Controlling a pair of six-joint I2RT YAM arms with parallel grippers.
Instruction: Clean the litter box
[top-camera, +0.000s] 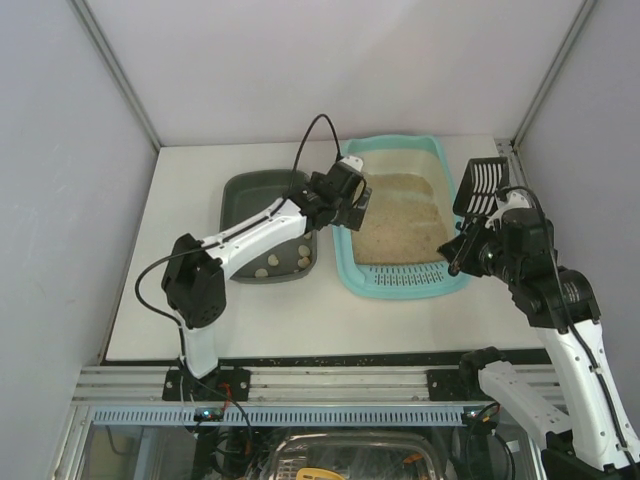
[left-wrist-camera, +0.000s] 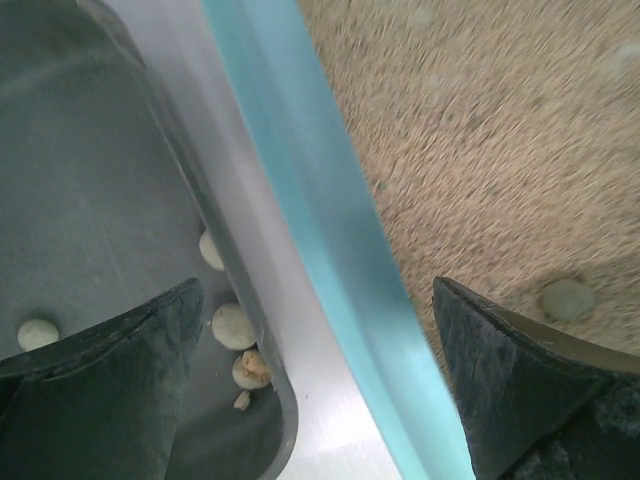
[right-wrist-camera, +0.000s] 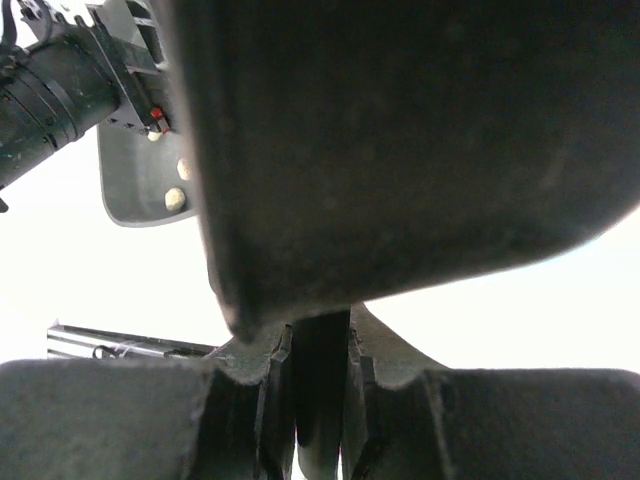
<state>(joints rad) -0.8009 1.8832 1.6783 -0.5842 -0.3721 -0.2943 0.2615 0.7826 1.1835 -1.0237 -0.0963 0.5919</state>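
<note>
litter box (top-camera: 400, 285) sits on the worktop (top-camera: 180, 300) beside the grey tray (top-camera: 245, 195). left fingers (left-wrist-camera: 110, 390) hang spread over its left rim; right fingers (right-wrist-camera: 120, 420) clench the scoop (top-camera: 480, 185). the scoop should probably slide shallow under the clump (left-wrist-camera: 567, 298), then lift level.

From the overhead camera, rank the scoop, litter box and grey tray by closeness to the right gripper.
1. Scoop, held by the right gripper.
2. Litter box, just to its left.
3. Grey tray, farthest left.
</note>
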